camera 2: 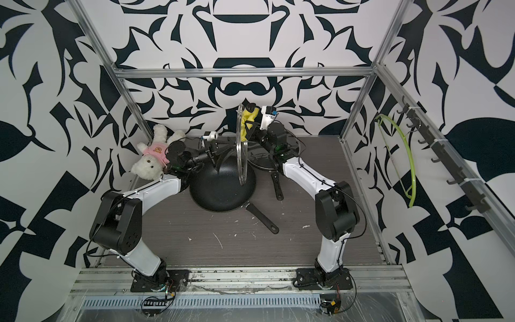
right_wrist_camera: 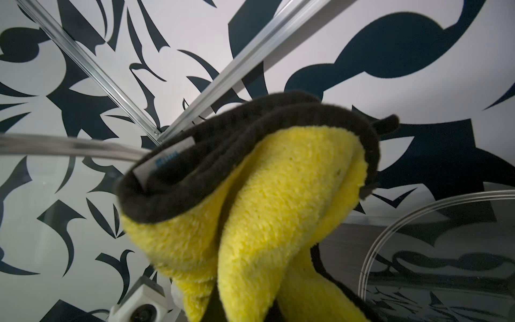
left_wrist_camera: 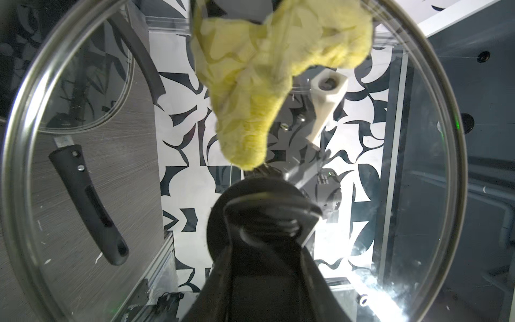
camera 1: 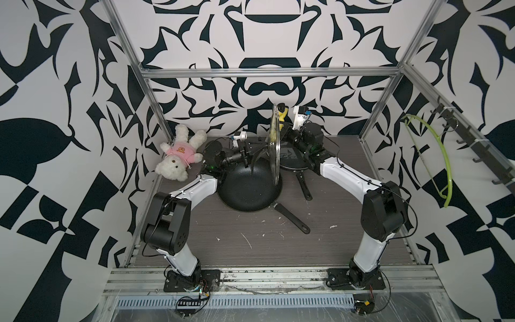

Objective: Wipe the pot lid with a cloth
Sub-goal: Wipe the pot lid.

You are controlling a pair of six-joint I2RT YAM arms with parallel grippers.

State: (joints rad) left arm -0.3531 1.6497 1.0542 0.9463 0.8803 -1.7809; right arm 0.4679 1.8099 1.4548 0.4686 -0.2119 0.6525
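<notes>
Right claw is clamping the cloth against the upright lid near twelve o'clock while my left claw is gripping its knob, so I am planning firm, even strokes toward six.

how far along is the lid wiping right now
Done: the round glass pot lid is up on edge over the black frying pan, left gripper shut on its knob. In hand: the right gripper holds the fluffy yellow cloth against the lid's far face. Left: finishing the wipe and setting the lid down; how much glass is wiped already cannot be told.
</notes>
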